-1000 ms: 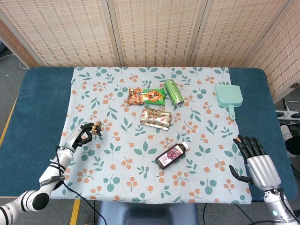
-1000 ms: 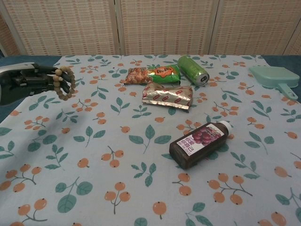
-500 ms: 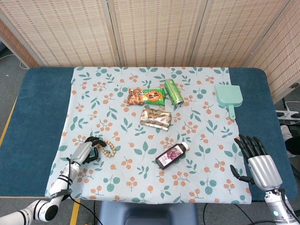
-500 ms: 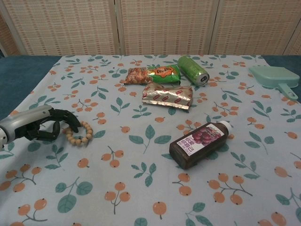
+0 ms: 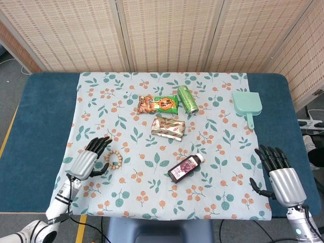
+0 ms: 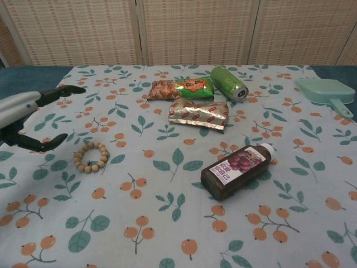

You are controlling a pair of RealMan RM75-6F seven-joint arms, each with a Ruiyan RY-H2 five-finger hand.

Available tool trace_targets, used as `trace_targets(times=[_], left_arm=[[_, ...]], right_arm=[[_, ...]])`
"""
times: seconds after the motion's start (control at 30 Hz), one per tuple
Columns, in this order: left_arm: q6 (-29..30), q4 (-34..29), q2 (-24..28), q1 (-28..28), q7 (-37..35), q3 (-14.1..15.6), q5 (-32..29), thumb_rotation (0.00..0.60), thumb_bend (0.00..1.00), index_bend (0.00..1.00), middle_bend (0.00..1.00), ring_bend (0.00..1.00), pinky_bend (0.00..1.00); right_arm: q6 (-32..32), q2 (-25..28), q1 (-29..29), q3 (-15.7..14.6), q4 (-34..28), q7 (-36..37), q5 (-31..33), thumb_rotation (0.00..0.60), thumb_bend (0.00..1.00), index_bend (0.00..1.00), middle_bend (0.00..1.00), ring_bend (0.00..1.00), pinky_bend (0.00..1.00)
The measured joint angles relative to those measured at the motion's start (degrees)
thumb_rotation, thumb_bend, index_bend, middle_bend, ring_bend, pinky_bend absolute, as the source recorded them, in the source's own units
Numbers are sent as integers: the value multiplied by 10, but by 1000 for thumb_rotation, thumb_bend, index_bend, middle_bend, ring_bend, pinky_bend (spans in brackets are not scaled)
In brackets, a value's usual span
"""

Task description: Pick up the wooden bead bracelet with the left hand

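My left hand (image 5: 89, 161) hovers with fingers spread, holding nothing; the wooden bead bracelet (image 5: 113, 160) lies flat on the floral tablecloth (image 5: 152, 202) just beside my fingertips. My right hand (image 5: 281, 174) is spread too, near the table's edge. The grape juice bottle (image 5: 185, 167) lies capped on its side.

tan bracelet (image 5: 114, 160), green can (image 5: 187, 98) — leaf-print cloth (image 5: 223, 167)

Wooden bead bracelet (image 6: 91, 157) flat on floral tablecloth (image 6: 167, 223), left robot hand (image 6: 25, 117) spread just beside it, apart
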Motion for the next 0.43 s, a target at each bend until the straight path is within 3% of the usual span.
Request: trace_targets(times=[0.2,0.33,0.43], left_arm=[[127,-75,102,71,91,41,53,600,449,0,0,0,0],[210,-82,116,136,123,73,81,600,448,0,0,0,0],[229,-89,126,159,163,86,89,600,448,0,0,0,0]], right_arm=[[-2,-5,0,1,-2,-12,2,248,349,0,0,0,0],[-2,-15,0,4,2,-35,4,245,349,0,0,0,0],[-6,-18,0,6,3,-42,12,244,349,0,0,0,0]])
